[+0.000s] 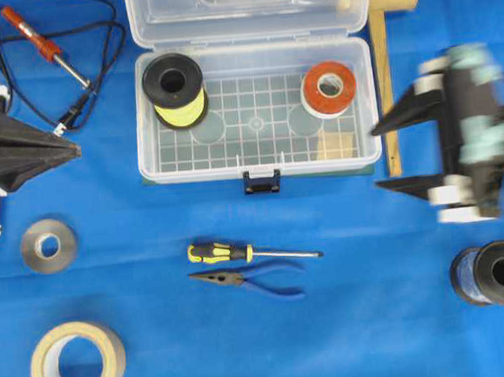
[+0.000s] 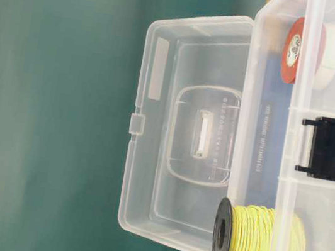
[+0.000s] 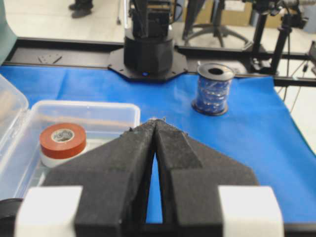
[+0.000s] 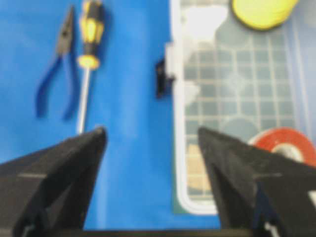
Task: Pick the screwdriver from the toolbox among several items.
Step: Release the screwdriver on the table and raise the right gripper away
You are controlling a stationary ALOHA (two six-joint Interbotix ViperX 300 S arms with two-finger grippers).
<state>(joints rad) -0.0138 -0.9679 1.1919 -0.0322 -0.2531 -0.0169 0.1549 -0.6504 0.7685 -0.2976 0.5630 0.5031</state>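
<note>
Right gripper: black foam-padded right gripper (image 4: pixel 150 136) fills the bottom of its wrist view, fingers spread wide with nothing between them; overhead it is a blurred shape at the right of the table, clear of everything.
Left gripper: black wedge-shaped left gripper (image 3: pixel 155 123) has its pads pressed together on nothing, parked at the left edge, likely kept out of the working area.
Screwdriver: slim yellow-and-black-handled screwdriver with a thin silver shaft (image 1: pixel 250 253) lies flat on the blue cloth in front of the box, outside it, shaft pointing toward the right arm's side.
Pliers: blue-handled needle-nose pliers (image 1: pixel 249 281) lie just beside the screwdriver, parallel to it, apart from it.
Toolbox: clear plastic rectangular toolbox with a dark blue latch (image 1: pixel 259 166) stands open, lid folded back, so its floor is reachable from above.
Contents: black spool of yellow wire (image 1: pixel 175 90) sits in the left rear corner, a red-and-white tape roll (image 1: pixel 329 88) toward the right rear.
Judgement: with the tool out on the cloth and the jaws empty, the pick does not look done.
Table extras: a grey tape roll (image 1: pixel 49 245), a beige masking-tape roll (image 1: pixel 77 365) and a blue-wire spool (image 1: pixel 494 272) sit well apart from the tool.
</note>
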